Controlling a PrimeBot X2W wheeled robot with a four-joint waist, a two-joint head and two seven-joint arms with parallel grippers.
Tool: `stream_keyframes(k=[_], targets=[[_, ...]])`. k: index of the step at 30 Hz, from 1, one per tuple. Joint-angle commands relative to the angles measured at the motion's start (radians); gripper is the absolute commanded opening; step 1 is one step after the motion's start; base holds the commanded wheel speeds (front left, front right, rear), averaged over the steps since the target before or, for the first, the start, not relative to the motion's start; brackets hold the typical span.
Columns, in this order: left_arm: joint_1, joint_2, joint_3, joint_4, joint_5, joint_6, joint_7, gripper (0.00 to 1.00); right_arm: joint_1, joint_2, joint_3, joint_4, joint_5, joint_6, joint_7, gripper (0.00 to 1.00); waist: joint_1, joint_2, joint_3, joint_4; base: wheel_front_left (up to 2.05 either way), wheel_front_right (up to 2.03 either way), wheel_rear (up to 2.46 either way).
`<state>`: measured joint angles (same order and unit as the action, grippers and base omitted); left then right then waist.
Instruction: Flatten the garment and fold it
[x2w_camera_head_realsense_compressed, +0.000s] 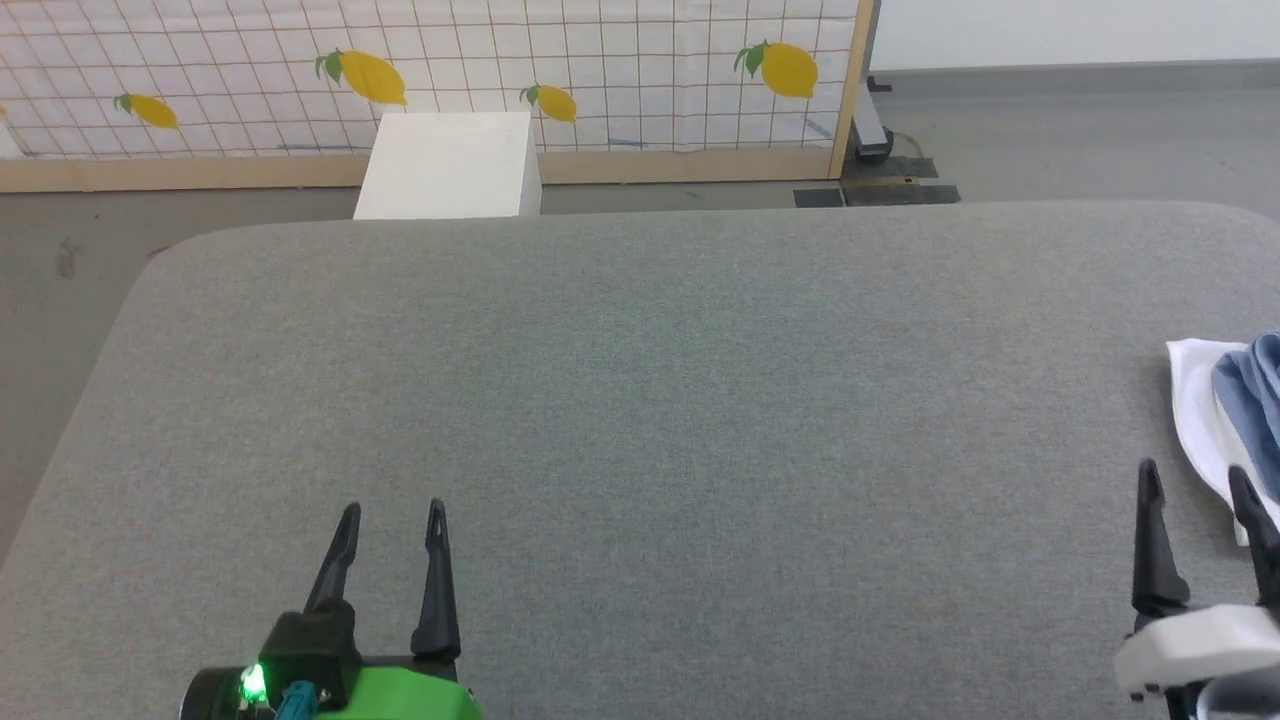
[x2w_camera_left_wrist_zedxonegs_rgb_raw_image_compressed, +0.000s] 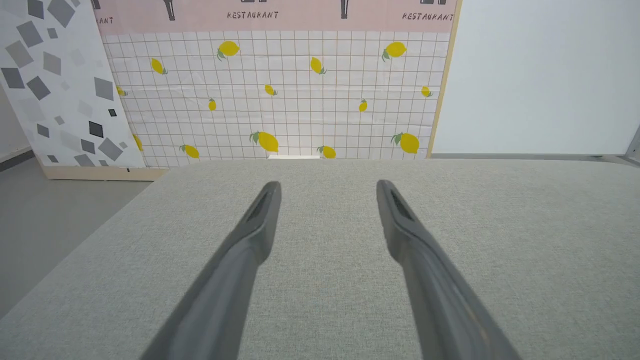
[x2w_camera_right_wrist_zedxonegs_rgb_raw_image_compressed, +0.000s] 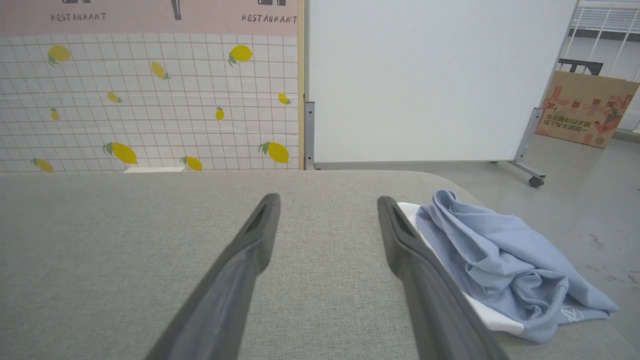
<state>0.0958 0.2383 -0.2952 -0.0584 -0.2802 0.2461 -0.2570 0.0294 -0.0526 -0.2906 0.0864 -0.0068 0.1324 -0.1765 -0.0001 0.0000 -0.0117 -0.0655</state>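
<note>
The garment (x2w_camera_right_wrist_zedxonegs_rgb_raw_image_compressed: 505, 260) is a light blue shirt with a white section, lying crumpled in a heap at the right edge of the grey padded table (x2w_camera_right_wrist_zedxonegs_rgb_raw_image_compressed: 125, 235). In the head view the garment (x2w_camera_head_realsense_compressed: 1215, 410) is cut off by the right border. My right gripper (x2w_camera_head_realsense_compressed: 1195, 478) stands open just to the left of the heap, its right finger overlapping the white cloth in the picture. From the right wrist, my right gripper (x2w_camera_right_wrist_zedxonegs_rgb_raw_image_compressed: 327, 202) has bare table between its fingers. My left gripper (x2w_camera_head_realsense_compressed: 393, 513) is open over bare table at the lower left, and my left gripper (x2w_camera_left_wrist_zedxonegs_rgb_raw_image_compressed: 327, 187) holds nothing.
A white box (x2w_camera_head_realsense_compressed: 450, 165) stands on the floor behind the table's far edge. A lemon-patterned panel (x2w_camera_head_realsense_compressed: 450, 75) lines the back. A white board on wheels (x2w_camera_right_wrist_zedxonegs_rgb_raw_image_compressed: 430, 80) and a cardboard box (x2w_camera_right_wrist_zedxonegs_rgb_raw_image_compressed: 585, 107) stand to the right.
</note>
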Motion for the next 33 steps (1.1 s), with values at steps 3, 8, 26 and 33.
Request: stream_keyframes(k=[3, 8, 26, 33], targets=[[0.025, -0.022, 0.019, 0.002, 0.016, -0.016, -0.005, 1.0, 0.019, 0.002, -0.006, 0.01, 0.021, -0.002, -0.012, 1.0, 0.0001, 0.0, 0.003, 0.0, 0.0, 0.0, 0.0], [0.03, -0.044, 0.041, 0.004, 0.032, -0.037, -0.005, 1.0, 0.009, 0.002, 0.003, 0.026, 0.032, -0.002, -0.015, 1.0, 0.0001, 0.0, 0.007, -0.003, 0.0, 0.0, 0.0], [0.008, -0.066, 0.064, 0.011, 0.067, -0.068, 0.013, 0.0, 0.008, 0.0, 0.025, 0.031, 0.033, 0.0, 0.001, 0.0, 0.0001, 0.0, 0.012, 0.004, 0.0, 0.0, 0.0], [0.002, -0.073, 0.078, 0.014, 0.079, -0.078, 0.026, 0.0, 0.006, 0.0, 0.04, 0.024, 0.032, 0.0, 0.011, 0.0, 0.0001, 0.0, 0.012, 0.008, 0.0, 0.0, 0.0]])
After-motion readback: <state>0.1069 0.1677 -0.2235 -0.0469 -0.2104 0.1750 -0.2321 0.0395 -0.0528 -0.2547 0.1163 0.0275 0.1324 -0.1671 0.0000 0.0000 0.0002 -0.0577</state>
